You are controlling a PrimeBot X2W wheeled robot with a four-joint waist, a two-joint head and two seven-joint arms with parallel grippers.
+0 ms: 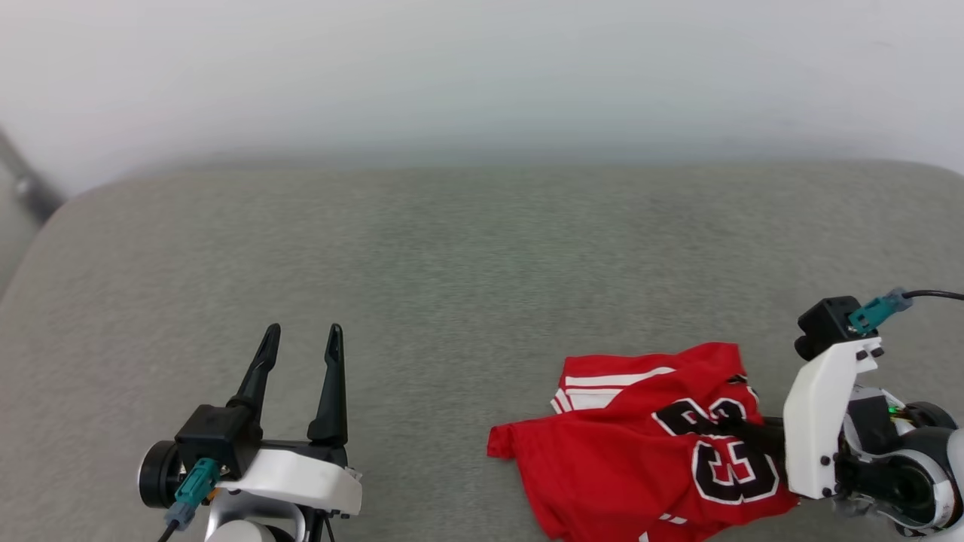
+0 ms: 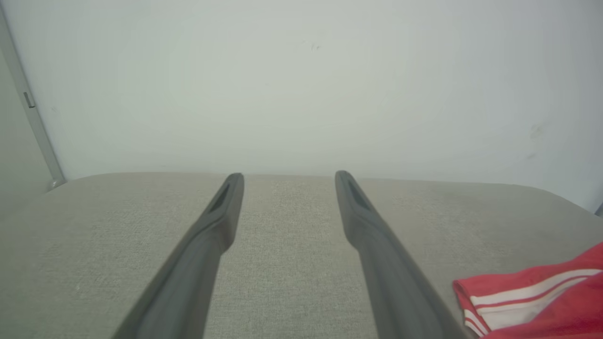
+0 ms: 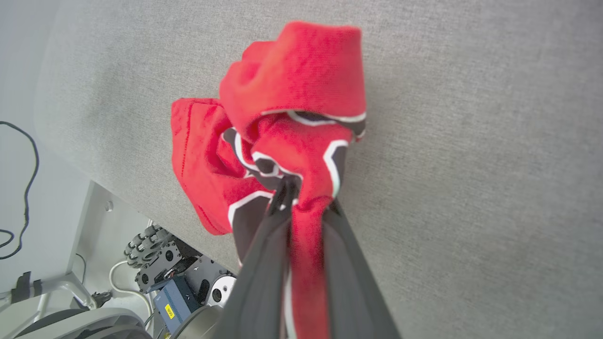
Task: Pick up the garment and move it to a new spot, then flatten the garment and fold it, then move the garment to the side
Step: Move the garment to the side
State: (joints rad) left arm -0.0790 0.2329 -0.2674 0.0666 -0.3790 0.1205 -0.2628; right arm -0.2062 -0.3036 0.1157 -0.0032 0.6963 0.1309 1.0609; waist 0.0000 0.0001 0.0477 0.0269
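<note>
Red shirt (image 1: 640, 459) bunched at near right edge of grey padded table (image 1: 452, 248). Right gripper (image 3: 306, 197) pinched shut on fold by printed number. Left gripper (image 1: 301, 335) spread wide, empty, near left corner. Lift best made slowly, straight up, until hem is cleared.

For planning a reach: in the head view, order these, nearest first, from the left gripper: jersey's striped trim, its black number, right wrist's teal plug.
1. Striped trim, upper left of the jersey.
2. Black number, jersey's right half.
3. Teal plug, far right.
</note>
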